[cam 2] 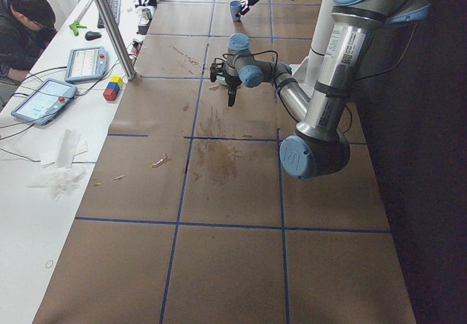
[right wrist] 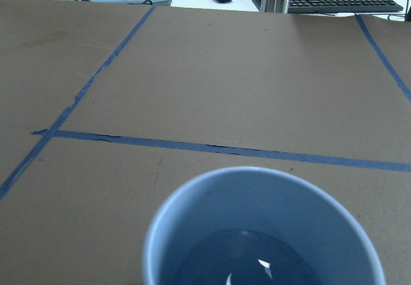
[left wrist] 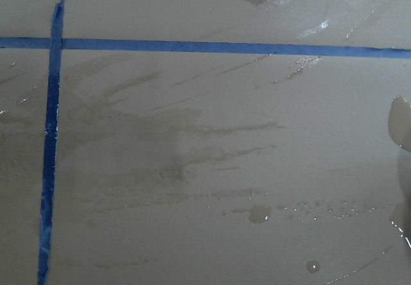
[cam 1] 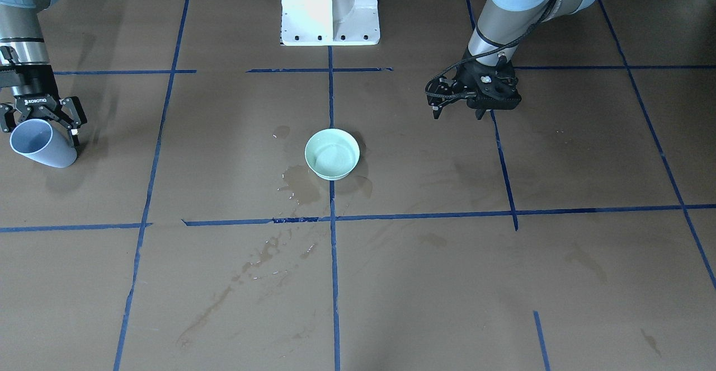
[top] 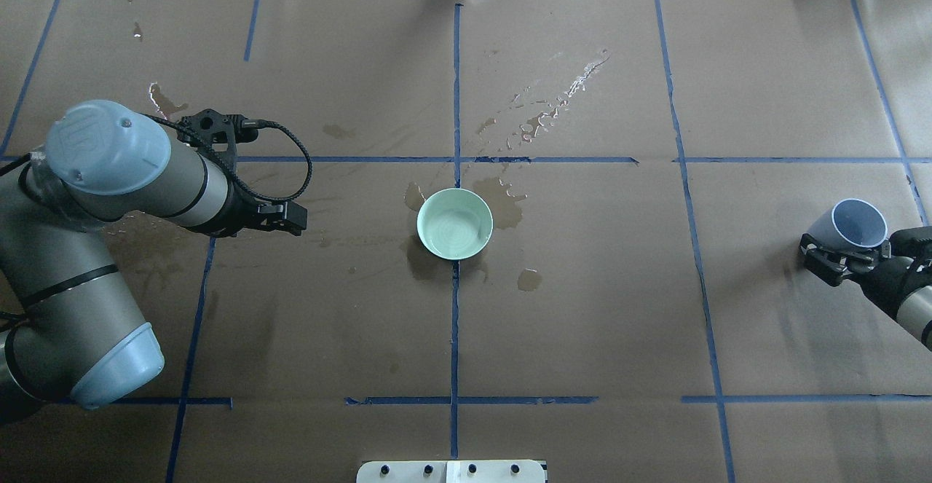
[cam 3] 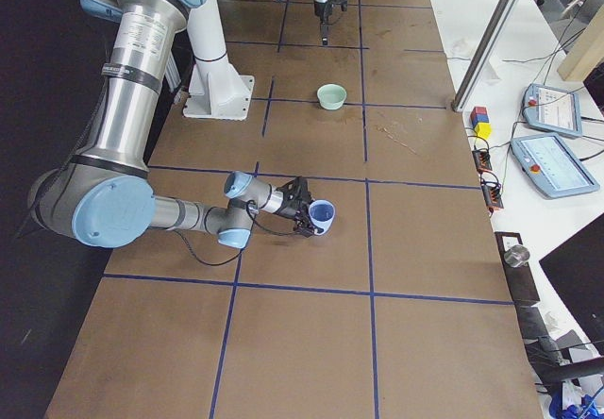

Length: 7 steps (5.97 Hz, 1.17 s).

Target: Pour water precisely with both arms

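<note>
The right arm is holding its open jaws around an upright blue cup of water; the left arm is holding its jaws open, empty.

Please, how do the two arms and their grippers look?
The left arm and right arm are silver-grey tubes with pale blue joint caps. Black cables run to the wrists. The left gripper and right gripper are black with two fingers; the right one bears white ROBOTIQ lettering.
</note>
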### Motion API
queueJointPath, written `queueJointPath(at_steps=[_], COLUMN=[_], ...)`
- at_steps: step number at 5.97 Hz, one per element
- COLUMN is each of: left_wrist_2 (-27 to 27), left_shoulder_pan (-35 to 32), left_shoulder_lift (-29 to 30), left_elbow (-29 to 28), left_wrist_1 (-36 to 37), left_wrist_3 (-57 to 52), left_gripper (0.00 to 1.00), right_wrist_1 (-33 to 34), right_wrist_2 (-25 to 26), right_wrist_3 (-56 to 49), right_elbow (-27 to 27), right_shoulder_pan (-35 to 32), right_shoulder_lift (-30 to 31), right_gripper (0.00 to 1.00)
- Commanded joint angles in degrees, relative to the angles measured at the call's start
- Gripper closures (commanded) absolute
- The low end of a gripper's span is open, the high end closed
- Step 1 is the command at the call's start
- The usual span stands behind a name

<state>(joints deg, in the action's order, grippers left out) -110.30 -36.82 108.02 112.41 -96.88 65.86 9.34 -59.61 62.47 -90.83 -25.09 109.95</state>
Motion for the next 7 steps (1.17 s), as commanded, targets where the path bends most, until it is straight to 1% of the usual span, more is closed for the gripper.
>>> queueJointPath(at_steps=[1, 2, 3, 4, 5, 6, 7], left_wrist_2=[0.0, 0.0, 0.0, -0.09, -0.61, -1.48, -1.58], left_shoulder_pan=[0.0, 0.0, 0.0, 0.0, 0.0, 0.0, 0.0], left_shoulder_lift=[0.0, 0.0, 0.0, 0.0, -0.18, -0.09, -0.09], left_elbow=[0.0, 0.0, 0.18, 0.88, 1.93, 2.11, 2.46], left_wrist_1=[-0.07, -0.07, 0.02, 0.02, 0.28, 0.28, 0.28], left_wrist_3=[0.06, 0.06, 0.06, 0.06, 1.02, 1.9, 1.82], left_gripper=[0.0, 0.0, 0.0, 0.0, 0.0, 0.0, 0.0], right_wrist_1=[-0.02, -0.11, -0.11, -0.02, -0.02, 0.33, 0.94], right_wrist_2=[0.89, 0.9, 0.9, 0.9, 2.46, 2.39, 1.96], right_wrist_3=[0.02, 0.02, -0.07, -1.64, -4.87, -5.25, -9.61], right_elbow=[0.04, -0.05, -1.18, -2.67, -3.9, -6.87, -7.86], right_shoulder_pan=[-0.05, -0.05, -0.22, -1.01, -1.45, -1.19, -1.19], right_shoulder_lift=[0.0, -0.08, -0.09, 0.0, -0.08, -0.69, -2.61], right_gripper=[0.41, 0.79, 0.88, 0.92, 0.96, 0.96, 0.92])
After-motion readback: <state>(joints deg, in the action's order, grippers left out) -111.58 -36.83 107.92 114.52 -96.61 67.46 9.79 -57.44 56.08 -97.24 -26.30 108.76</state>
